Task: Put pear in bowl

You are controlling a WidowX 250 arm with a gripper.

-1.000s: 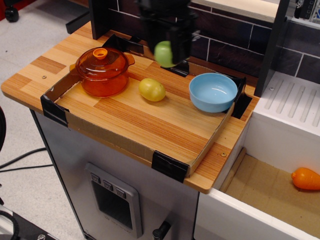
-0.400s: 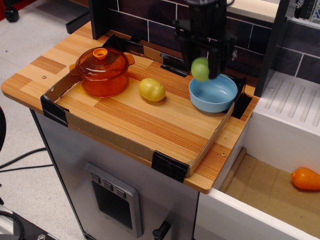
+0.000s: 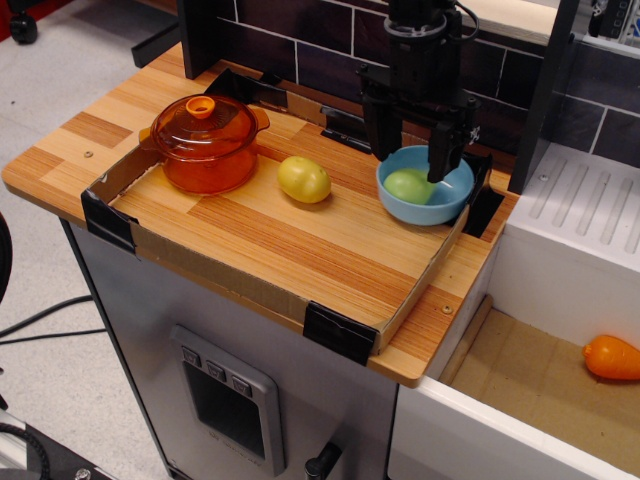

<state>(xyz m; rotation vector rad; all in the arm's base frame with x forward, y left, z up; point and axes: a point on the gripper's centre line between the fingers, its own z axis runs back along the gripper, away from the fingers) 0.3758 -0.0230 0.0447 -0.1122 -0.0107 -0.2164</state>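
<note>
The light-green pear lies inside the light-blue bowl at the right back of the wooden tray. My black gripper hangs just above the bowl with its two fingers spread wide apart, one over the bowl's left rim and one over its right side. It is open and holds nothing. The pear sits below and between the fingers, apart from them.
A yellow round fruit lies left of the bowl. A transparent orange lidded pot stands at the tray's left. An orange pepper-like toy lies in the sink at the right. A dark tiled wall and black posts stand behind.
The gripper carried the pear rightward from the tray's back middle to over the bowl, then opened. The pear dropped into the bowl.
</note>
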